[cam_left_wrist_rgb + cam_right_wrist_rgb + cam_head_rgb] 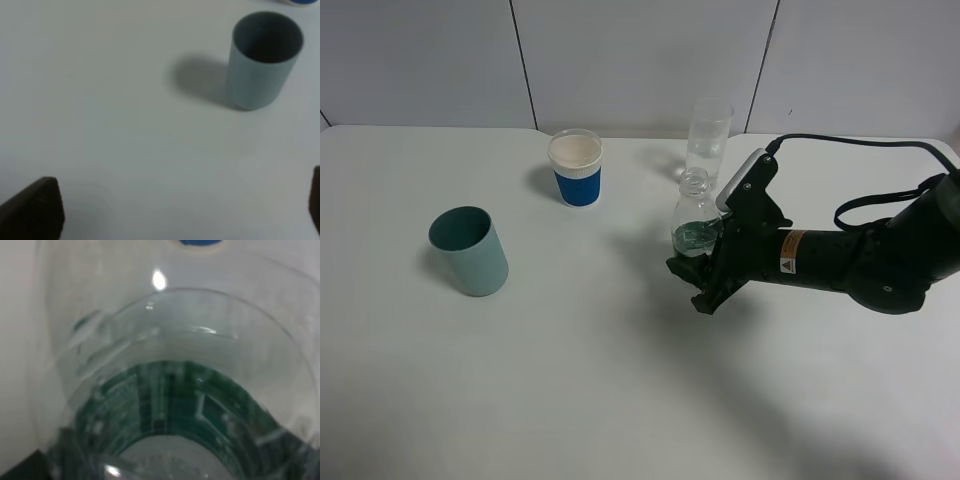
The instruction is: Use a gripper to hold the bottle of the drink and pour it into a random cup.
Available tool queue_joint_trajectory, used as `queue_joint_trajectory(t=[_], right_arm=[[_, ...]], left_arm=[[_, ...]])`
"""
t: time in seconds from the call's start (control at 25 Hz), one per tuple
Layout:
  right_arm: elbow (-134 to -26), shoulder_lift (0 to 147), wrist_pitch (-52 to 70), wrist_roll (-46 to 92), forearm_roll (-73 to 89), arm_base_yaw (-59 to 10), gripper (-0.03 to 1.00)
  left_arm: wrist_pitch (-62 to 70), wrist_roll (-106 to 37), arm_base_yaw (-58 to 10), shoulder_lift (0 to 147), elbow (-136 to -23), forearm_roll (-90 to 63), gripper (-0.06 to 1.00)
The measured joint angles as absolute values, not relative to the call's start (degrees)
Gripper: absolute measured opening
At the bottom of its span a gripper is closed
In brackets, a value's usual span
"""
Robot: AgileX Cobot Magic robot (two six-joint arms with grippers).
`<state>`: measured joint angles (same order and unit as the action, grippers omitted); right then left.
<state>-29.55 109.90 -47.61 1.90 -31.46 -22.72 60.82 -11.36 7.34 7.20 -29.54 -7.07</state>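
Note:
The small clear bottle (pixel 695 222) with a dark green label stands upright, uncapped, right of the table's middle. My right gripper (pixel 698 268) is shut on its lower body, coming in from the right. The bottle (pixel 170 390) fills the right wrist view, green label low. The tall clear cup (pixel 708 138) stands just behind the bottle, apart from it. My left gripper (pixel 185 210) is open and empty; only its dark fingertips (pixel 35 210) show at the frame's corners. It is out of the exterior high view.
A blue-and-white paper cup (pixel 576 167) stands at the back centre. A teal plastic cup (pixel 470 250) stands at the left; it also shows in the left wrist view (pixel 262 60). Black cables (pixel 880 170) trail behind the right arm.

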Motion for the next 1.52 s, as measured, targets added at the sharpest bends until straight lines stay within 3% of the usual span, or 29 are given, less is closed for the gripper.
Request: queue_joint_trajectory(t=[0.16,0.28,0.8,1.52], right_arm=[[-29.5,109.9,-48.1,1.9,-31.5,-22.7,0.78],[-29.5,109.9,-48.7,1.9,-31.4,-22.7,0.81],[-29.5,108.4,-43.0,1.4,-31.4,-22.7,0.82],[-29.4,87.8,-37.7,-9.2,-31.5,-22.7,0.82]], left_arm=[[60.8,-11.4,7.3,7.2,-29.5,-7.1,0.99],[60.8,-11.4,7.3,7.2,-29.5,-7.1,0.99],[60.8,-11.4,7.3,7.2,-29.5,-7.1,0.99],[60.8,-11.4,7.3,7.2,-29.5,-7.1,0.99]])
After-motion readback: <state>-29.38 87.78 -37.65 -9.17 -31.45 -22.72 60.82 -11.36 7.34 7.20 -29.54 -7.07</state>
